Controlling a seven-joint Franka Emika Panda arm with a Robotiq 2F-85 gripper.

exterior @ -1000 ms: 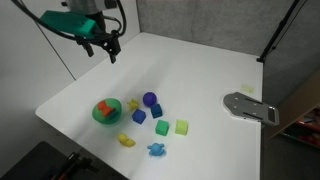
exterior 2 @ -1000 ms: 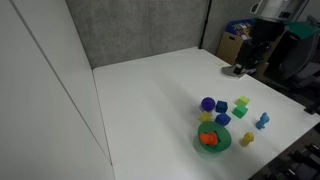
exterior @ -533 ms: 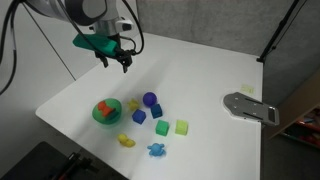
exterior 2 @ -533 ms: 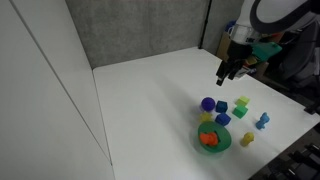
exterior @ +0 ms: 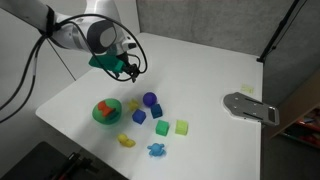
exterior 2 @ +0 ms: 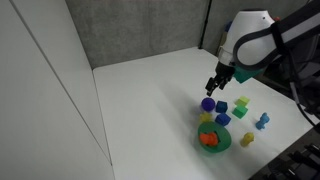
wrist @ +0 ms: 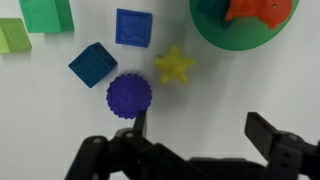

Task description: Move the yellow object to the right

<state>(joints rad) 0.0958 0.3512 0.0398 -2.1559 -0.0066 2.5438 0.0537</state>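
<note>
The yellow object, a small pale-yellow star [wrist: 173, 66], lies on the white table between the purple spiky ball [wrist: 129, 96] and the green bowl [wrist: 240, 30]. It also shows in both exterior views [exterior: 132, 104] [exterior 2: 207, 118]. My gripper [wrist: 200, 132] is open and empty. It hovers above the table just beyond the star and ball, apart from them [exterior: 130, 72] [exterior 2: 215, 85]. One finger tip stands close by the purple ball in the wrist view.
The green bowl [exterior: 106, 118] holds a red-orange piece [wrist: 258, 8]. Two blue cubes [wrist: 132, 27] [wrist: 92, 63], a green cube [wrist: 45, 12] and a lime-green cube [wrist: 12, 35] lie near. A deeper-yellow piece [exterior: 125, 141], a light-blue piece [exterior: 157, 150] and a grey metal part [exterior: 250, 107] lie further off.
The arm has come down towards the cluster of toys. The gripper has stayed open. The toys have not moved.
</note>
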